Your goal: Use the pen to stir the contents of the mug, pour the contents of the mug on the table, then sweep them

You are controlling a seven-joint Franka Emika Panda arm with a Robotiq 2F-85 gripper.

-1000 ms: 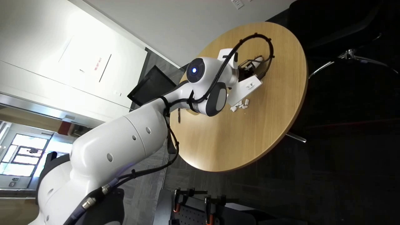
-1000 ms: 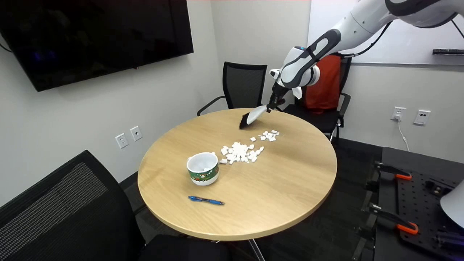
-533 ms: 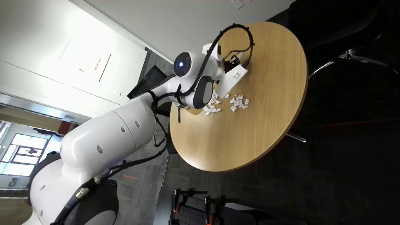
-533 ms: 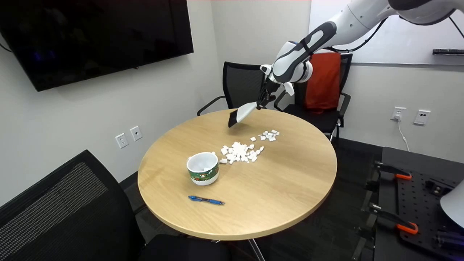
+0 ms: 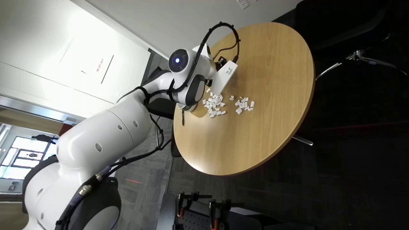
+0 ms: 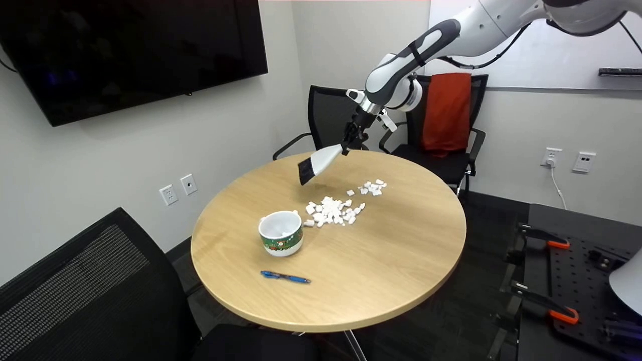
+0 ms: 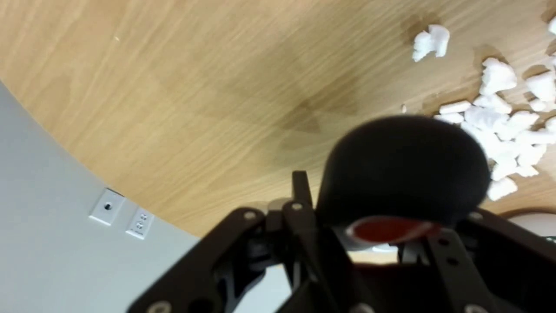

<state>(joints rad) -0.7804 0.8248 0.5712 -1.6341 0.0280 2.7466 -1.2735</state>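
Brush moved nearer the mug, held by the handle end.

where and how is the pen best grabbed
Probably by the middle of the pen, from straight above, jaws closing across its width: it lies flat on the table, long and thin, apart from the mug, so both long sides look reachable. The claw holds the brush and would likely need to set that down first.

1. Your tool is gripping a blurred, black rounded object.
2. You are seeing white bits lying on the table, toward the right.
3. Two wall plates are showing at your lower left.
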